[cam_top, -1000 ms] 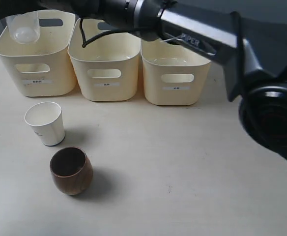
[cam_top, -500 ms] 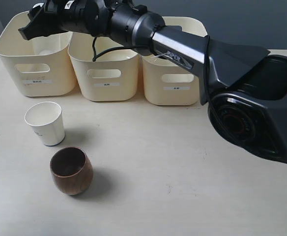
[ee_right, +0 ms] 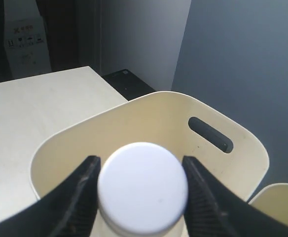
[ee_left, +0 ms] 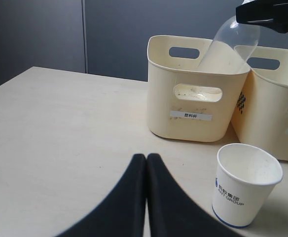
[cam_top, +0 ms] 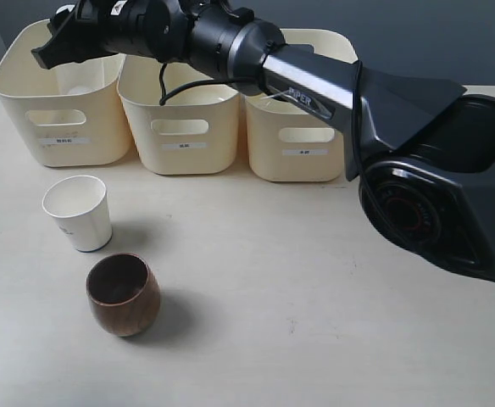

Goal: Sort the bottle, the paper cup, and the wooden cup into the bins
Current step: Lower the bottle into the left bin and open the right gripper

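Note:
My right gripper (cam_top: 51, 51) reaches across to the left bin (cam_top: 61, 119) and is shut on the bottle (ee_left: 230, 47), its fingers on either side of the white cap (ee_right: 143, 187). The clear bottle leans tilted inside that bin (ee_left: 193, 108), with its lower end below the rim. In the exterior view the arm hides only part of it. The paper cup (cam_top: 78, 212) stands upright in front of the left bin, with the wooden cup (cam_top: 123, 294) just nearer. My left gripper (ee_left: 146, 157) is shut on nothing, low over the table beside the paper cup (ee_left: 245, 185).
The middle bin (cam_top: 184, 119) and the right bin (cam_top: 303, 136) stand in a row with the left one along the table's far edge. The right arm's dark link (cam_top: 332, 80) stretches over them, and its base (cam_top: 438, 195) sits at the right.
Over the last second the right arm carried the bottle down from above the left bin into it. Nothing has moved in the last half second.

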{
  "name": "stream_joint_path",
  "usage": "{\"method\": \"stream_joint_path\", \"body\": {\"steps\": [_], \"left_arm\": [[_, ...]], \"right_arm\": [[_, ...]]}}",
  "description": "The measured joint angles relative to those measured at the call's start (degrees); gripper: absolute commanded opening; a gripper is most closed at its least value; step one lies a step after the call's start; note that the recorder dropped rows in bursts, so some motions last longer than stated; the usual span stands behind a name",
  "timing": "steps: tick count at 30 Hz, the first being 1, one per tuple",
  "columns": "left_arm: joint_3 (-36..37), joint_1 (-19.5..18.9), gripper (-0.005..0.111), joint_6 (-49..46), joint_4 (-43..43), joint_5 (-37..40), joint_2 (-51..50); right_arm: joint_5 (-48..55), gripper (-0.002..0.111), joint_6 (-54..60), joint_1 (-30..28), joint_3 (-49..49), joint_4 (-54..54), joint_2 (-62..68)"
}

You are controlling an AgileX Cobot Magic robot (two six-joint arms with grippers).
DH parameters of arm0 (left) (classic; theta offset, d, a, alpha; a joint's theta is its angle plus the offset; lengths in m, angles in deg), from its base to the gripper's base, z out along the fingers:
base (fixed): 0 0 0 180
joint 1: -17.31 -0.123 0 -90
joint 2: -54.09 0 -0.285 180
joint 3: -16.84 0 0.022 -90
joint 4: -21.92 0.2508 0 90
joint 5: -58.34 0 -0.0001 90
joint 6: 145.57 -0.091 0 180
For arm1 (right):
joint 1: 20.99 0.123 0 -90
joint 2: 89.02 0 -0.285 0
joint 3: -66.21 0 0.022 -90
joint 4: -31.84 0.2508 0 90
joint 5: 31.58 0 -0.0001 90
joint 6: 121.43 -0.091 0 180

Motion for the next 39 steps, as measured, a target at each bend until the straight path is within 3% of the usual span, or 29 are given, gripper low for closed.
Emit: {"method": "stream_joint_path", "body": {"steps": [8,10,12,29,39], "left_arm": [[0.0,0.0,0.0,0.0,0.0,0.0,0.0],[0.0,0.0,0.0,0.0,0.0,0.0,0.0],[0.0,0.0,0.0,0.0,0.0,0.0,0.0],[0.0,0.0,0.0,0.0,0.0,0.0,0.0],[0.0,0.0,0.0,0.0,0.0,0.0,0.0]], "right_arm": [[1.23,0.037,0.0,0.0,0.0,0.0,0.0],[1.68,0.048,0.0,0.0,0.0,0.0,0.0],[2.07,0.053,0.0,0.0,0.0,0.0,0.0],[3.51,0.053,0.0,0.0,0.0,0.0,0.0],[15.24,0.053,0.88,0.0,0.0,-1.9,-2.08]]}}
